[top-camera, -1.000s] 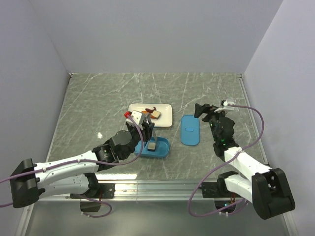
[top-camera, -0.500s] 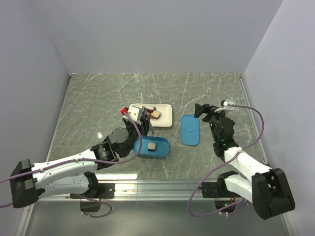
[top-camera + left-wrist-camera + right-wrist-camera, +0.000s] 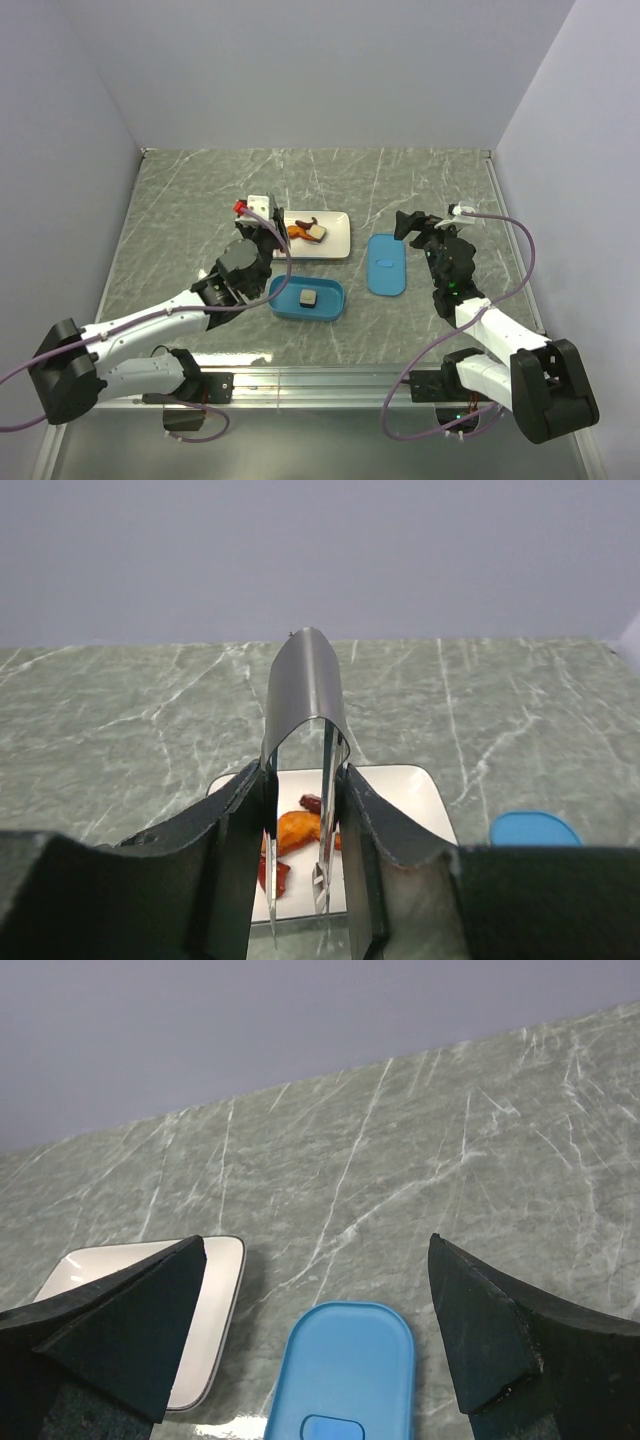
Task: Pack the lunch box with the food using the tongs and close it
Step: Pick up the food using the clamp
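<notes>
Tongs [image 3: 305, 680] are clamped in the left gripper [image 3: 304, 810] above the food [image 3: 298, 827], lower centre, for picking — the right gripper [image 3: 318, 1250] is spread.

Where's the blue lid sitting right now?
Top view, right of centre: the lid lies flat on the table, just right of the white plate and the open lunch box, apart from both.

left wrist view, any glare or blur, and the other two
Left wrist view: the tongs show a bright sheen on the bend, and the food behind is readable. Right wrist view: white glare on the table beside the lid. Top view: white glare on the table near the front edge, left of centre, no blur.
</notes>
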You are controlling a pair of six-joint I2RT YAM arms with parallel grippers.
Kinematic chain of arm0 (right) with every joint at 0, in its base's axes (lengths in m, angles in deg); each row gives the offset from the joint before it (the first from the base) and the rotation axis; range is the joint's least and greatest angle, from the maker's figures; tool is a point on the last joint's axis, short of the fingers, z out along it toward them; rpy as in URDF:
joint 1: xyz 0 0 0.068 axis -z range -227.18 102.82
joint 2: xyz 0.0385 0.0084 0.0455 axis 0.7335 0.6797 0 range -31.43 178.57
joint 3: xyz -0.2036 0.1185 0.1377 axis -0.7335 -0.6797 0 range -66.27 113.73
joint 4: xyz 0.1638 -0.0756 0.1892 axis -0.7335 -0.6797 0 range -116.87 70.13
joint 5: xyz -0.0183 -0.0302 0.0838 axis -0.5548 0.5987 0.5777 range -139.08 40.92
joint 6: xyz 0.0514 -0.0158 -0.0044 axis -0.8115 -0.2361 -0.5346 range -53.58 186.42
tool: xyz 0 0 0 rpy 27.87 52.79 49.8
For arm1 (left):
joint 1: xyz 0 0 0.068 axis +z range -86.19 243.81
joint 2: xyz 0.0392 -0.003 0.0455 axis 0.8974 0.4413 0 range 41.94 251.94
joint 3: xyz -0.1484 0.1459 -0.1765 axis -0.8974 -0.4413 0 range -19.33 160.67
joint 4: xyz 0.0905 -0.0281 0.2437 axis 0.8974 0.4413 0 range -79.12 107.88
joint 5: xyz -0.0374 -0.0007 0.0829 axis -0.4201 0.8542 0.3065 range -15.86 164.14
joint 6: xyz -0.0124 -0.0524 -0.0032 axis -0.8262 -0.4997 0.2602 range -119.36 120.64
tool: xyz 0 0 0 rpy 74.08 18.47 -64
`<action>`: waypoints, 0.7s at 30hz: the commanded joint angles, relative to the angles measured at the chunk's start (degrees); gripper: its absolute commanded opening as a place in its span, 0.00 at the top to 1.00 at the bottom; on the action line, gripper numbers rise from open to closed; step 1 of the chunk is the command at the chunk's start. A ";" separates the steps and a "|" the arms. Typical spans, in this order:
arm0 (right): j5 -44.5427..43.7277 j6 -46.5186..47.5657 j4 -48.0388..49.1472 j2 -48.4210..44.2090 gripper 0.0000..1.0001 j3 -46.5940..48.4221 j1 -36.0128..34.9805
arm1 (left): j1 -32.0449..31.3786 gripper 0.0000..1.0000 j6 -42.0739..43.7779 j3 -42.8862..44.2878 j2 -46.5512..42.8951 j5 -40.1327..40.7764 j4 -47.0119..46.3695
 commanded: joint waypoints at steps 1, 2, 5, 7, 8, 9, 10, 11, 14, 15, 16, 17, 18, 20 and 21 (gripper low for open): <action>0.43 -0.34 2.53 -0.17 0.02 0.58 -0.29 | 2.36 0.62 1.30 1.78 2.09 0.12 -8.35; 0.43 -0.34 2.53 -0.26 0.02 0.66 -0.20 | 2.89 0.62 1.13 1.69 2.96 -0.41 -8.97; 0.43 -0.34 2.61 -0.26 0.02 0.58 -0.20 | 5.61 0.60 -0.01 2.48 5.16 -1.21 -9.59; 0.52 -0.43 2.61 -0.08 0.02 0.66 -0.20 | 6.23 0.60 -0.19 2.92 7.00 -0.77 -10.28; 0.52 -0.34 2.61 0.09 0.02 0.84 -0.20 | 6.67 0.60 -0.28 3.01 7.54 -0.85 -10.64; 0.52 -0.34 2.61 0.18 0.02 0.84 -0.20 | 6.94 0.60 -0.19 3.01 8.07 -0.94 -11.16; 0.61 -0.34 2.61 0.27 0.02 0.84 -0.20 | 7.20 0.59 -0.45 3.18 9.03 -1.20 -11.60; 0.70 -0.26 2.70 0.27 0.02 0.93 -0.20 | 7.81 0.59 -1.06 3.36 9.47 -1.73 -11.43; 0.70 -0.26 2.61 0.18 0.02 0.84 -0.29 | 8.78 0.59 -1.86 3.71 10.71 -3.05 -11.69; 0.70 -0.26 2.70 0.09 0.02 0.84 -0.20 | 9.05 0.58 -2.38 3.71 10.88 -3.49 -11.78; 0.61 -0.26 2.70 0.01 0.02 0.75 -0.20 | 9.13 0.58 -2.65 3.71 10.97 -3.67 -11.87; 0.61 -0.26 2.70 -0.08 0.02 0.75 -0.20 | 9.40 0.57 -3.09 3.62 11.06 -3.84 -11.96; 0.61 -0.26 2.70 -0.08 0.02 0.66 -0.29 | 9.40 0.57 -3.18 3.71 11.15 -3.84 -11.96; 0.78 -0.26 2.70 0.09 0.02 0.66 -0.20 | 9.84 0.57 -3.70 3.97 11.58 -3.58 -11.26; 0.78 -0.26 2.79 0.18 0.02 0.66 -0.20 | 10.01 0.57 -3.97 4.32 12.02 -3.58 -10.91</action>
